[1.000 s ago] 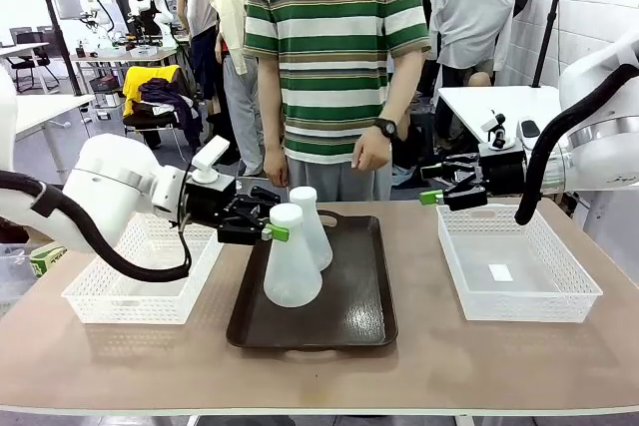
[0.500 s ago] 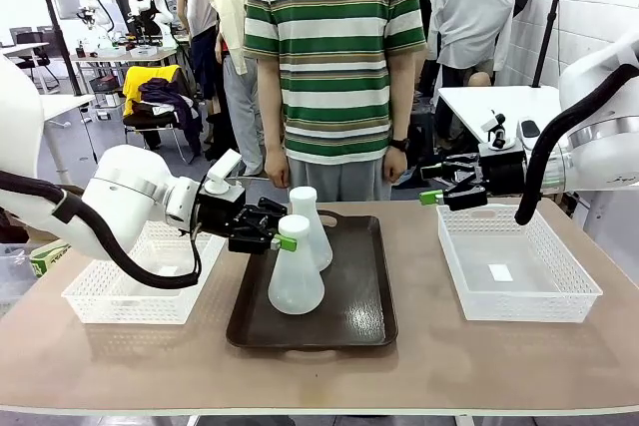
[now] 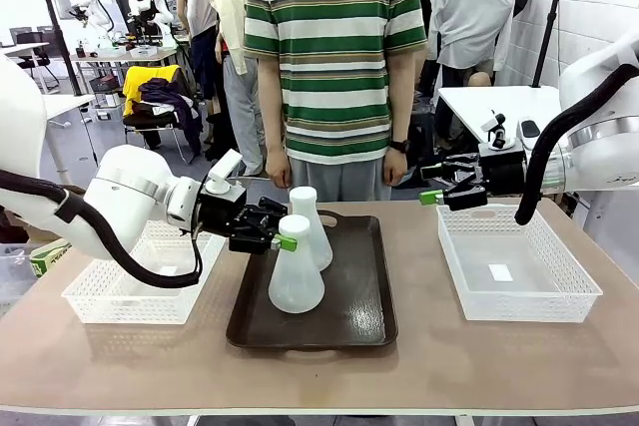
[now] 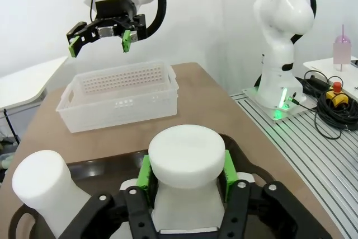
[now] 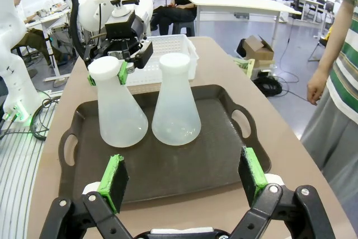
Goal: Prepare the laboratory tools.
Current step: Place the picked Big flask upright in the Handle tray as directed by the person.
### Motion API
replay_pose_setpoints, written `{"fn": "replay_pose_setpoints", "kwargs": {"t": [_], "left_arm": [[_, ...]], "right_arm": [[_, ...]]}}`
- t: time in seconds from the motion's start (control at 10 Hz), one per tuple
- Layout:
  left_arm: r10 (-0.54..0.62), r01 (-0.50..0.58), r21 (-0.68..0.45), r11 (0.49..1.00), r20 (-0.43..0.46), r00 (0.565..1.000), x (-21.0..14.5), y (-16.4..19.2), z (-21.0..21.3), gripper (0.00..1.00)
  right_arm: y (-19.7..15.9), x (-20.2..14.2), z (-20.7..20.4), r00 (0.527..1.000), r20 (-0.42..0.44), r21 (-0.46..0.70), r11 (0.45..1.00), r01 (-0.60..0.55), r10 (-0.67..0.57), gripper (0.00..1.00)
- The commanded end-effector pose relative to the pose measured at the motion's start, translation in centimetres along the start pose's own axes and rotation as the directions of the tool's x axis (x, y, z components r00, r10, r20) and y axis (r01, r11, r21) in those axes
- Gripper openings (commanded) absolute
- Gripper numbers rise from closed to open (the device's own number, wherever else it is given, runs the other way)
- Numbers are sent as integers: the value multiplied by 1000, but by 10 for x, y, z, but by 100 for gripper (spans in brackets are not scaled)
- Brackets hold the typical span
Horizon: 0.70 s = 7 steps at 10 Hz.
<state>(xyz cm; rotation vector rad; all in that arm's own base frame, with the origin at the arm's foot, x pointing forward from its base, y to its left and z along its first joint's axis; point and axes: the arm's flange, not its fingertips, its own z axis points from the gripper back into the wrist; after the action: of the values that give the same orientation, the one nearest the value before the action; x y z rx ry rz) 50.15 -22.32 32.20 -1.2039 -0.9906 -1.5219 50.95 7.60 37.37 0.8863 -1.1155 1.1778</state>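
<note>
— What's the left gripper [image 3: 283, 241] doing?
— Its green pads sit against the neck of the nearer translucent frosted-white conical flask [image 3: 296, 268], which stands on the dark brown tray [image 3: 361, 308]; whether they clamp it I cannot tell.
— The right gripper [image 3: 431, 197]?
— Spread wide, holding nothing, above the right white mesh basket [image 3: 519, 298].
— The second flask [image 3: 311, 226]?
— Just behind the first, partly hidden

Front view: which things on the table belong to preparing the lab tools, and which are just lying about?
Job: two translucent frosted-white plastic conical flasks, near and far; dark brown tray.
Lying about: white mesh baskets, left and right.
</note>
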Motion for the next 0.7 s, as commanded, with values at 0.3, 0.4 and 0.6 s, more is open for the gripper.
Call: {"fn": "replay_pose_setpoints", "kwargs": {"t": [0.3, 0.4, 0.6], "left_arm": [[13, -14, -34, 999, -38, 999, 4, 0, 1, 100], [22, -23, -39, 999, -46, 999, 5, -1, 2, 100], [38, -41, -40, 998, -65, 997, 5, -6, 7, 100]], "right_arm": [[1, 0, 1, 1000, -11, 1, 1000, 6, -6, 100], [1, 0, 1, 1000, -11, 1, 1000, 6, -6, 100], [1, 0, 1, 1000, -11, 1, 1000, 6, -6, 100]]}}
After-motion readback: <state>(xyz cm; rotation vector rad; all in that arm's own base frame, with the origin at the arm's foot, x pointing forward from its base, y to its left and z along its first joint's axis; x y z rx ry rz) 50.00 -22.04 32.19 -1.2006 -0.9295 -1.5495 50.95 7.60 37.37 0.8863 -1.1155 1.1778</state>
